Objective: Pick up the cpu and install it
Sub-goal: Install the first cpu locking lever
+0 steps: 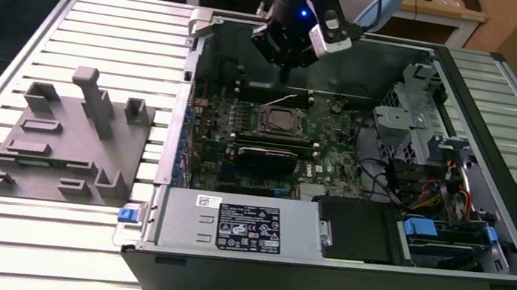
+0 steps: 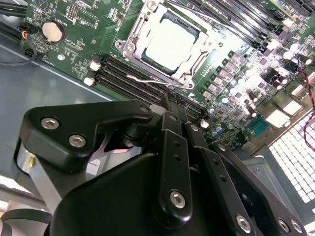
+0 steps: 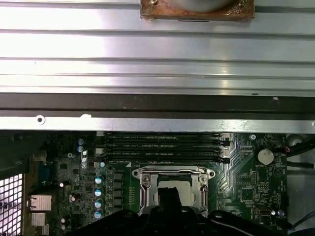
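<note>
The cpu (image 2: pixel 172 42), a small square chip with a pale silver face, lies flat in the metal-framed socket (image 2: pixel 133 46) on the green motherboard (image 1: pixel 337 164) inside the open computer case. My gripper (image 2: pixel 172 98) hangs a little above the board beside the socket, black fingers together and nothing between them. In the first wrist view the gripper (image 3: pixel 167 195) covers part of the cpu (image 3: pixel 186 192). In the exterior view the gripper (image 1: pixel 283 80) hovers over the back of the case, just behind the socket (image 1: pixel 280 123).
A grey plastic tray (image 1: pixel 67 141) with upright blocks lies on the slatted table at the exterior view's left. Inside the case are a black expansion card (image 1: pixel 267 158), a power supply (image 1: pixel 247 227), drive cages (image 1: pixel 423 130) and memory slots (image 3: pixel 162 146).
</note>
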`<move>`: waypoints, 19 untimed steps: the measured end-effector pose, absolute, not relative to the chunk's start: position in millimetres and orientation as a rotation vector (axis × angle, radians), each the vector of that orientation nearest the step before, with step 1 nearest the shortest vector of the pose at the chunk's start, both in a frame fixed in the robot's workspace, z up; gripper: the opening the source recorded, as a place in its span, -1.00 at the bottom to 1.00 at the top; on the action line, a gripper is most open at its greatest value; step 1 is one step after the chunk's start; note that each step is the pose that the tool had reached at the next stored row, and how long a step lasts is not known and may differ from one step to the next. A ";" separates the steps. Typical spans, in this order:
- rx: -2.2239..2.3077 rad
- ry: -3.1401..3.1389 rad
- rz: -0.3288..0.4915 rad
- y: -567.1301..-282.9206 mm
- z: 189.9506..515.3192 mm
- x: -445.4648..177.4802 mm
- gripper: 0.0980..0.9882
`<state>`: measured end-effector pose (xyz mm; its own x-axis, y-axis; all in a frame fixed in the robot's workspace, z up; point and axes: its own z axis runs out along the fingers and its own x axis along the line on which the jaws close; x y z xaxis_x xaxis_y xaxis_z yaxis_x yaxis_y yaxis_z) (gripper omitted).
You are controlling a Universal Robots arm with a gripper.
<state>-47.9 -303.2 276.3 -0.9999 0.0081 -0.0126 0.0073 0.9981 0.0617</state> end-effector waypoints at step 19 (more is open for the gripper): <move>0.012 3.127 0.096 -303.2 283.7 -47.9 -0.98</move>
